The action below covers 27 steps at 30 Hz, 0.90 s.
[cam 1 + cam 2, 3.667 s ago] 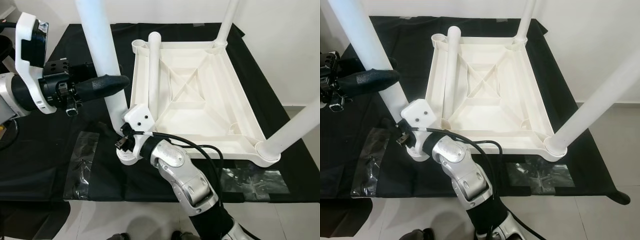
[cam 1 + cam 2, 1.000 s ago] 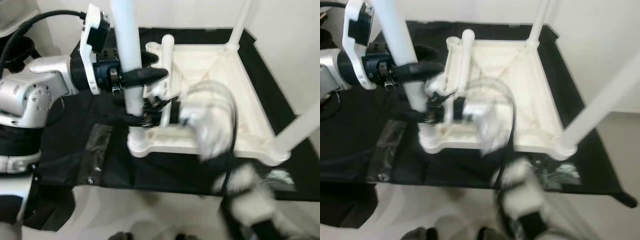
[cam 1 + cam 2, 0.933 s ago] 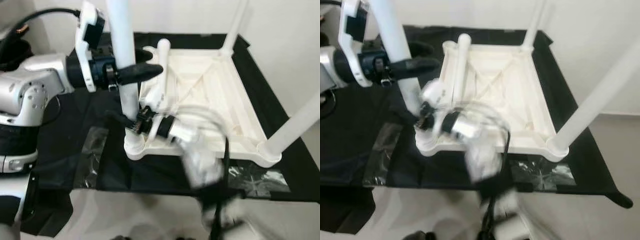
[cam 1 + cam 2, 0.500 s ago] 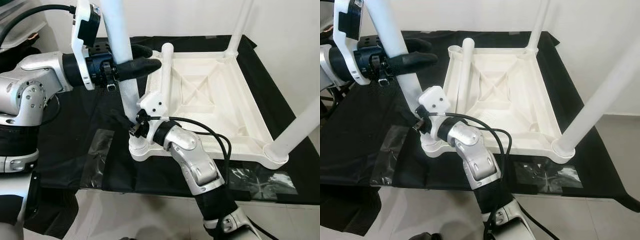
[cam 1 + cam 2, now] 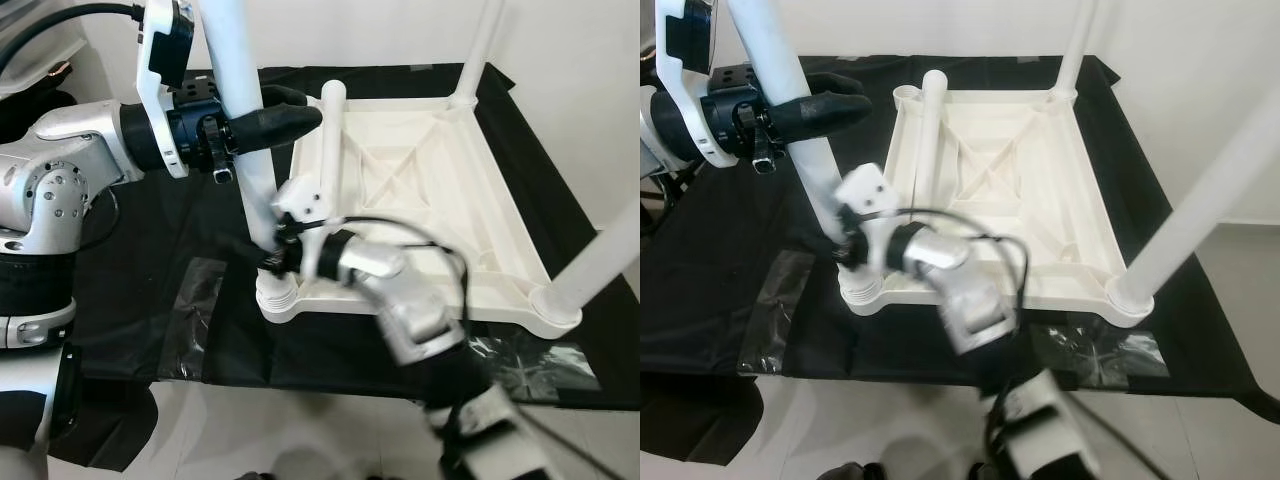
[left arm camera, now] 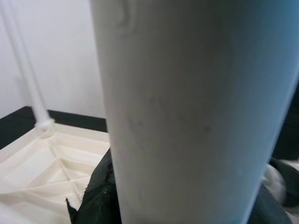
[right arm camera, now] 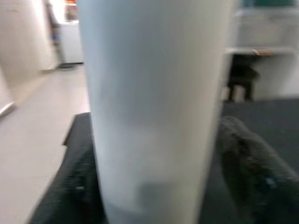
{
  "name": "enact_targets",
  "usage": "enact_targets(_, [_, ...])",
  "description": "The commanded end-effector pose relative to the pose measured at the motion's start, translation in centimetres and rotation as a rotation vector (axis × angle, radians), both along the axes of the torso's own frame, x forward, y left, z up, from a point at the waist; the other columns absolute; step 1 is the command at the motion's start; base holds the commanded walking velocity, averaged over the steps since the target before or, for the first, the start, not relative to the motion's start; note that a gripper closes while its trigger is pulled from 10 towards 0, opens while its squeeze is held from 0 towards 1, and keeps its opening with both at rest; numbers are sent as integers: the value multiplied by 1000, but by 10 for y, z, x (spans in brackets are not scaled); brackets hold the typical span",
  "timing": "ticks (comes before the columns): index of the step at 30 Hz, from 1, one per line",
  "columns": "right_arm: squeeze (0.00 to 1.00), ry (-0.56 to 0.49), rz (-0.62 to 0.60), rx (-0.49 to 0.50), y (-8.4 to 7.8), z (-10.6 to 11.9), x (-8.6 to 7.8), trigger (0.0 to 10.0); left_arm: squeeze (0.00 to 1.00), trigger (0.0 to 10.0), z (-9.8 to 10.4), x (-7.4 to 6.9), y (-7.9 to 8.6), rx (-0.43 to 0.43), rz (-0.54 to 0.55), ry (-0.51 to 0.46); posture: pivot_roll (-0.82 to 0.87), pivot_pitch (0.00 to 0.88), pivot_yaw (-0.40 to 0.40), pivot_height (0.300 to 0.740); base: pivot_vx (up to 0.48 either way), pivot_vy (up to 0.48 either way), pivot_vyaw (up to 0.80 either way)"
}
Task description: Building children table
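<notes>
Both our grippers are at the same white leg (image 5: 238, 100): our left gripper (image 5: 262, 124) closes on it high up, our right gripper (image 5: 262, 252) is open around it low down, just above the socket. Beneath lies the black mat (image 5: 150, 250), and on it the white tabletop (image 5: 420, 200) rests upside down. The held leg stands in its near left corner socket (image 5: 275, 300). Two more legs (image 5: 1200, 190) stand upright in other corners, and a loose leg (image 5: 327, 140) lies on the tabletop.
</notes>
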State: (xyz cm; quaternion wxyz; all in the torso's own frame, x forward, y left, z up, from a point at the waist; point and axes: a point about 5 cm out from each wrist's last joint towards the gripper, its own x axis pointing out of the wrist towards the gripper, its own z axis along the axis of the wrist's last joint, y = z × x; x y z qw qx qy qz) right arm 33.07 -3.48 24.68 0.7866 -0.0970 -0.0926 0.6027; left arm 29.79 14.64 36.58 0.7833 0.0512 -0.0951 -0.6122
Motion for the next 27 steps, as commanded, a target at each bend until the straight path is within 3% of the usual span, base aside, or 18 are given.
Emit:
enact_targets(1, [1000,-35,120,-12,-2,5,-1,10000,0,0,-8,2,-1,43,5,36,76,168,29,740,0,0,0])
enact_targets(2, [0,-45,178,-74,-10,8,5,10000,0,0,-9,1,-2,46,0,37,89,166,24,740,0,0,0])
enact_targets(5, [0,-31,278,-163,-20,14,13,10000,0,0,-9,-1,-4,54,-17,41,100,161,26,740,0,0,0])
enact_targets(12, [0,32,361,-192,-13,13,18,9804,0,0,-9,-3,-5,66,-26,46,112,159,29,740,0,0,0])
enact_targets(13, [0,41,382,-198,-12,11,20,0,0,0,-9,-4,-6,67,-28,46,123,157,29,740,0,0,0])
enact_targets(26, [0,24,455,-205,-8,14,23,0,0,0,-8,-5,-7,73,-30,41,122,158,37,740,0,0,0])
enact_targets(27, [0,17,449,-205,-10,14,24,0,616,0,-9,-1,-7,68,-2,43,119,158,36,740,0,0,0])
